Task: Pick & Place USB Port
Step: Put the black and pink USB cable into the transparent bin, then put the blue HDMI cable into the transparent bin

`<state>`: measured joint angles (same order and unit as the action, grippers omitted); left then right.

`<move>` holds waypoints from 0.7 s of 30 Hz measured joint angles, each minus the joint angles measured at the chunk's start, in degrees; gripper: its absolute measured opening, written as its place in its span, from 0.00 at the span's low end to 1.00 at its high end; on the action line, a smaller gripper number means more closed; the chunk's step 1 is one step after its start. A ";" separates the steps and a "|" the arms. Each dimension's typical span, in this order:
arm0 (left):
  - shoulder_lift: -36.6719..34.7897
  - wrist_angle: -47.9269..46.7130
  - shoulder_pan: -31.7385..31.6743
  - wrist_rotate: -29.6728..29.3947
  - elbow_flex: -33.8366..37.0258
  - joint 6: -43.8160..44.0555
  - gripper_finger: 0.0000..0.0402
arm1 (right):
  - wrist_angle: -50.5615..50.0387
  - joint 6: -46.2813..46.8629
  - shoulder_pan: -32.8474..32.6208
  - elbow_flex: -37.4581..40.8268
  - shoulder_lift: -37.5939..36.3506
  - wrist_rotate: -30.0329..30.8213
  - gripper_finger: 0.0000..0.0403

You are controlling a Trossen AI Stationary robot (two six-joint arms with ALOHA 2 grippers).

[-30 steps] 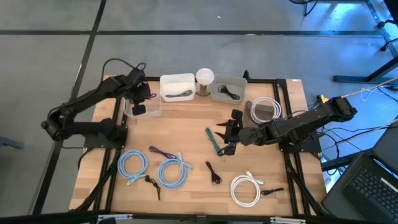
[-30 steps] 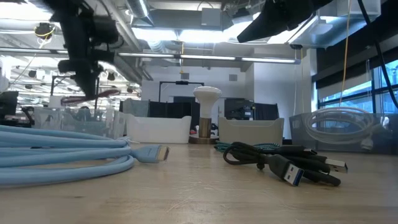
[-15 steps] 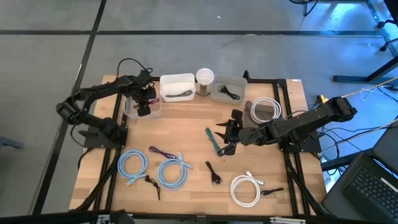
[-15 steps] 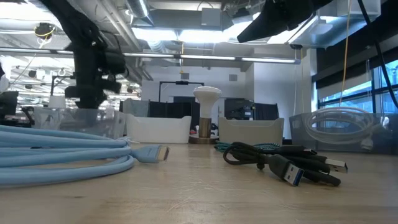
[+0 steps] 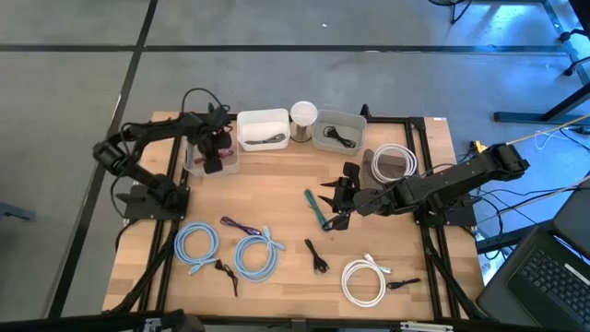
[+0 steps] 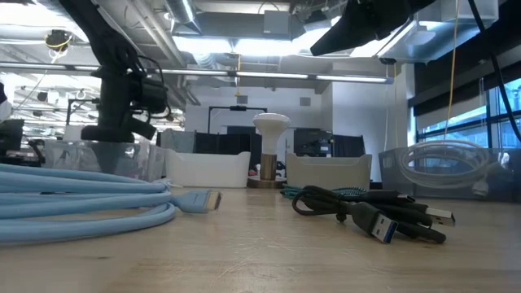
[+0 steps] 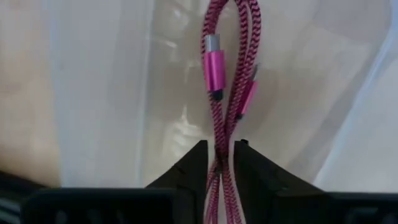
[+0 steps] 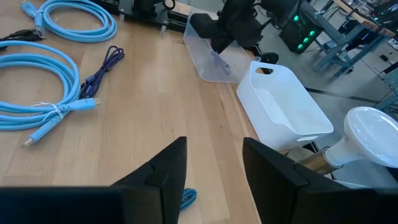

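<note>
A pink braided USB cable (image 7: 227,74) is folded double, and its two pink plugs show in the left wrist view. My left gripper (image 7: 222,149) is opening around it and stands low in the clear bin (image 5: 195,166) at the table's far left. The same gripper (image 5: 214,155) shows in the high view and also in the low view (image 6: 114,130), behind the bin's wall (image 6: 81,155). My right gripper (image 5: 334,205) hangs open over mid-table beside a teal cable (image 5: 314,208), touching nothing. My left gripper is releasing the pink cable's doubled strands (image 7: 222,163) between its two fingertips, coming from above and pointing down. Both strands run crosswise between the fingers inside the clear bin. I cannot tell whether the cable touches the bin's floor.
Along the far edge stand a white bin (image 5: 263,129), a round white lamp (image 5: 303,115) and a grey bin (image 5: 338,132). A clear bin with a white coil (image 5: 395,163) sits at the right. Blue coils (image 5: 257,255), a purple cable (image 5: 238,227), black cables (image 5: 316,256) and a white coil (image 5: 364,281) lie near.
My left gripper has come down from above the clear bin into it, shifting slightly toward the table's right, and is now letting go of the pink cable. The cable has gone down with it behind the bin's wall. The arm's elbow has swung inward.
</note>
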<state>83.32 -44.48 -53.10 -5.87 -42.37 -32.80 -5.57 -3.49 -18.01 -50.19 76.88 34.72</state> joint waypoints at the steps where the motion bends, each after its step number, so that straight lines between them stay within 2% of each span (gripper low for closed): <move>1: -0.39 -0.11 0.00 -0.76 0.02 0.03 0.21 | -0.02 0.00 0.01 0.00 0.00 0.00 0.39; 7: -3.00 -4.29 0.00 -6.51 -1.77 2.86 0.30 | -0.02 0.00 0.01 0.00 0.00 0.00 0.39; 12: -7.43 -11.62 0.02 -5.08 -7.03 7.54 0.34 | -0.02 0.00 0.01 0.00 0.00 -0.02 0.39; 15: -11.26 -14.16 0.15 0.85 -9.60 11.52 0.35 | -0.01 0.00 -0.01 0.00 0.00 -0.02 0.39; 17: -13.94 -14.33 0.81 7.68 -10.05 14.65 0.36 | -0.01 0.00 0.00 0.00 0.00 0.00 0.39; 19: -16.51 -14.77 2.58 14.64 -9.96 17.07 0.36 | -0.02 0.00 -0.01 0.00 0.00 0.00 0.39; 21: -18.54 -16.18 5.78 18.60 -9.52 18.78 0.36 | 0.00 -0.02 0.01 0.00 -0.02 -0.02 0.39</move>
<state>64.78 -60.66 -47.32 12.74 -51.89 -14.02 -5.56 -3.51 -18.00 -50.19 76.86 34.70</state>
